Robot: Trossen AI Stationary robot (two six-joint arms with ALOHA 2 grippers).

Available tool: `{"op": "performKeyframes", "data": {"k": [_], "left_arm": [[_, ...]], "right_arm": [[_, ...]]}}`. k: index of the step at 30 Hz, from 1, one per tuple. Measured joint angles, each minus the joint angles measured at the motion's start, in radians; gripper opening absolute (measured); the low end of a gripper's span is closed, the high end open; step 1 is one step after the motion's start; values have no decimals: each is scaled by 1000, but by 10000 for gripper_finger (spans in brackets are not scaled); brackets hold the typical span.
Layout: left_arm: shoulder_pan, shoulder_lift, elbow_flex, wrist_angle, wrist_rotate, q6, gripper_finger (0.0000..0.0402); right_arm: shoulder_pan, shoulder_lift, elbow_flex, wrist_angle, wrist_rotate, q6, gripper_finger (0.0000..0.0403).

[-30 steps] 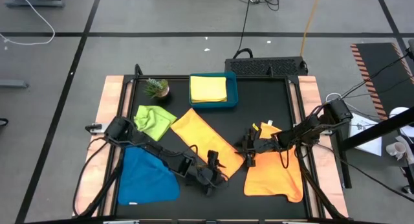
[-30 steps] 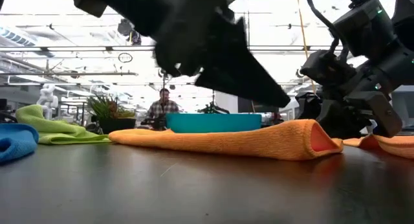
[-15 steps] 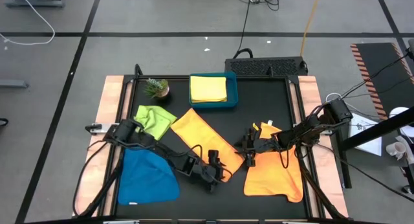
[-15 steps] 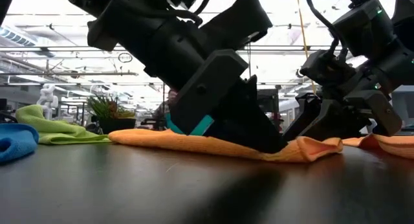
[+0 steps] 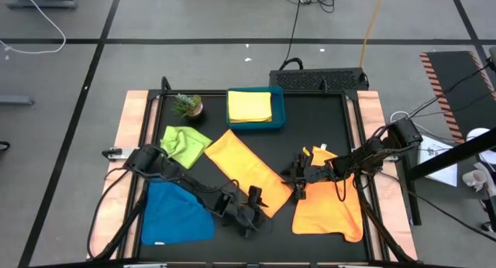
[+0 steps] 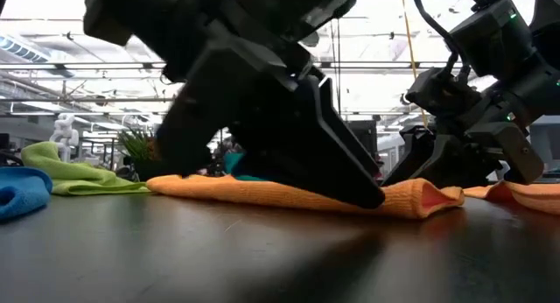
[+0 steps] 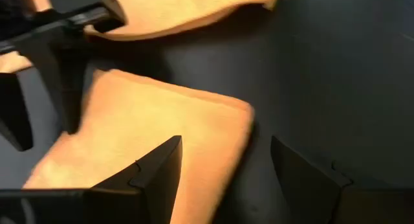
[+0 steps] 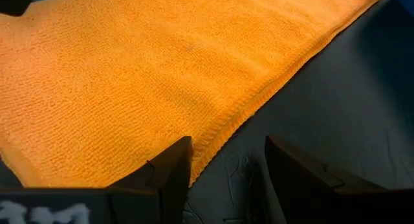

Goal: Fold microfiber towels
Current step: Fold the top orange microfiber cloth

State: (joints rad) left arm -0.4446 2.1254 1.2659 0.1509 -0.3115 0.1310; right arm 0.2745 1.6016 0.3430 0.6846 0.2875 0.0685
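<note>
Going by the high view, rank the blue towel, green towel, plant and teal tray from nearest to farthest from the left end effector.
From the left end effector, at the folded orange towel's near corner:
1. Blue towel, beside it on the left.
2. Green towel, farther back on the left.
3. Teal tray, at the far edge.
4. Plant, in the far left corner.

On the table (image 5: 310,128), the tray (image 5: 278,111) sits at the middle of the far edge with a folded towel (image 5: 249,105) lying in it, and the potted plant (image 5: 187,105) stands just left of it near the far left corner. In front of the plant a crumpled towel (image 5: 184,144) lies by the left edge, and nearer the front left corner lies another towel (image 5: 175,210). A long folded towel (image 5: 240,166) runs diagonally across the middle. A spread towel (image 5: 329,210) lies toward the front right corner. The left gripper (image 5: 252,210) is at the diagonal towel's near end; the right gripper (image 5: 298,177) is between that towel and the spread one.
</note>
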Motion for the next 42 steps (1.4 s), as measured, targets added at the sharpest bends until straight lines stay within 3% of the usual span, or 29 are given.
{"op": "performKeyframes", "data": {"k": [12, 22, 27, 42], "left_arm": [[-30, 0, 0, 80, -38, 64, 235], [-37, 42, -2, 133, -29, 105, 148], [-34, 50, 0, 148, -19, 125, 124], [-13, 76, 0, 159, -38, 127, 128]], "right_arm": [[-3, 0, 0, 0, 2, 32, 189], [-7, 0, -1, 9, 3, 32, 189], [-17, 1, -1, 15, 3, 31, 189], [-21, 0, -1, 15, 0, 50, 189]]}}
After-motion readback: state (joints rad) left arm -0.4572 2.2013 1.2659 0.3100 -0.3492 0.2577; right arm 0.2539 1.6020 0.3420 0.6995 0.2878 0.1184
